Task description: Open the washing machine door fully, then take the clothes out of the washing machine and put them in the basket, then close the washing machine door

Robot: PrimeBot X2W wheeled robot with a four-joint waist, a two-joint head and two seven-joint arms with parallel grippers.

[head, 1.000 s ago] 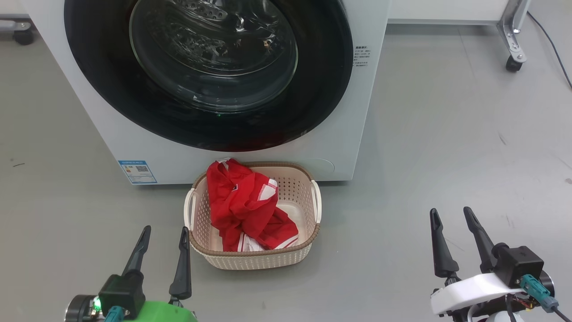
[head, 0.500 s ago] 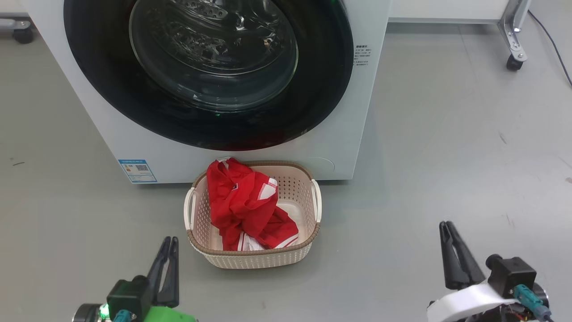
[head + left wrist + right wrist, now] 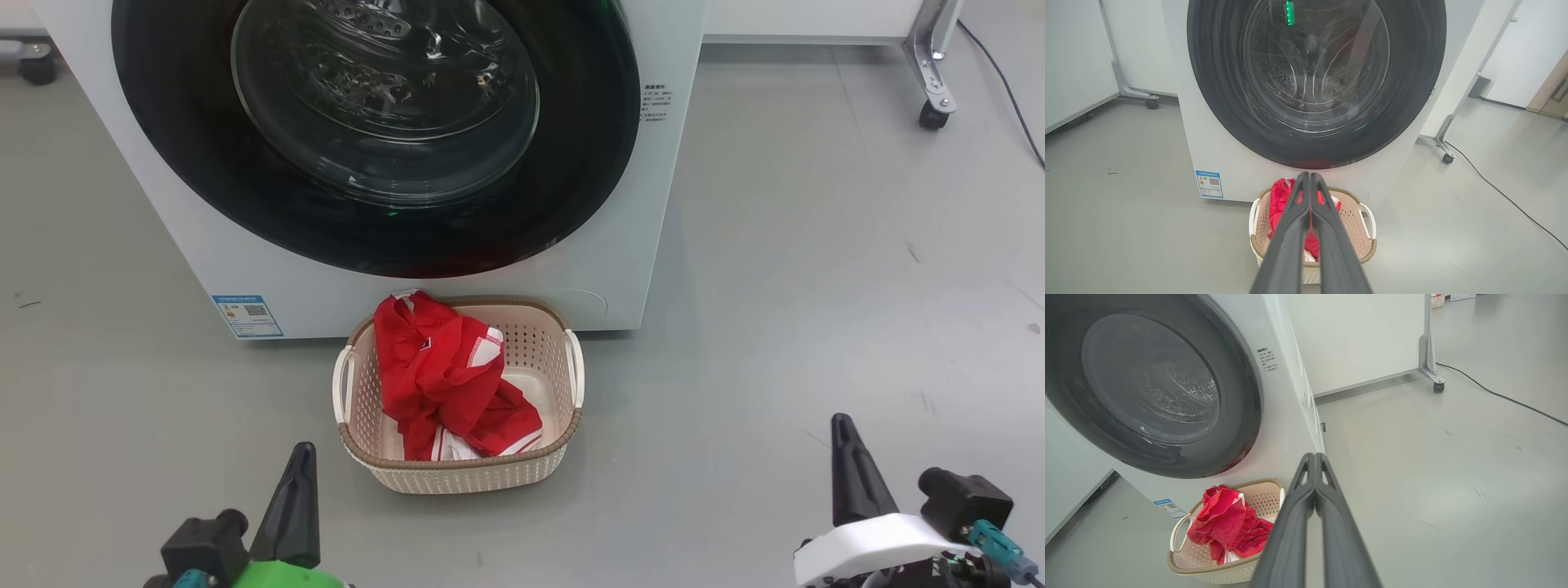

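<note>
The left end effector (image 3: 304, 454) has its two dark fingers pressed together, and nothing is between them. It is near the front left corner of the basket (image 3: 469, 476), not touching it. The right end effector (image 3: 842, 431) has its fingers pressed together too, and it holds nothing. It is well off to the right of the basket, over the grey floor (image 3: 816, 286).

The basket sits on the floor right in front of the washing machine (image 3: 624, 261), close to its bottom edge. The red clothes (image 3: 437, 384) lie in a heap inside the basket, more on its left side, and one bit pokes up over the back rim.

The washing machine door (image 3: 580, 163) is shut flat against the machine. Through the door the steel drum (image 3: 367, 49) shows. A blue sticker (image 3: 246, 315) is at the machine's lower left corner.
</note>
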